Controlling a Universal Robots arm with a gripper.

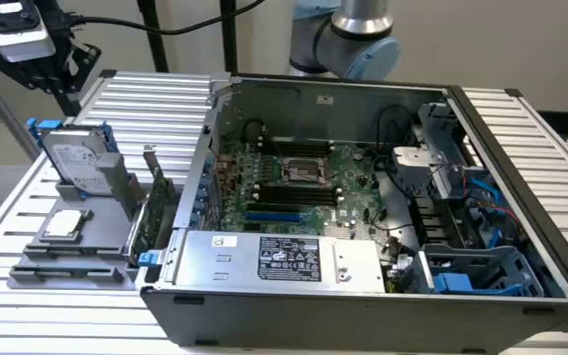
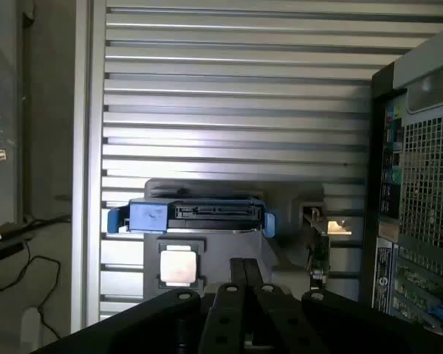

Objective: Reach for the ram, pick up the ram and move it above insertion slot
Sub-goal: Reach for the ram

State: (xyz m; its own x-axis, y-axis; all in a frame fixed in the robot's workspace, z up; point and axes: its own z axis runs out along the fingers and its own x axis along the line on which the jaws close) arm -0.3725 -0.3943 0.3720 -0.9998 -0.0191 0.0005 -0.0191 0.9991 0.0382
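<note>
Ribbed metal table before a pale wall, carrying an open computer case and, nearer the table edge on the exterior view's left, a grey parts holder. The gripper hangs high above the holder, well apart from the parts. Its fingers look drawn together and hold nothing.

Step in hand, as judged: the reach, at its start. The ram cannot be singled out with certainty. Green boards stand on edge in the holder just beside the case wall; one bears a metal bracket, and the ram is probably the other.

A grasp would call for opened fingers, a descent to the holder and alignment along the board's thin edge.

The hard drive in its blue caddy and a processor share the holder. The bracketed card and case wall crowd the approach. The black memory slots lie deep inside the case.
</note>
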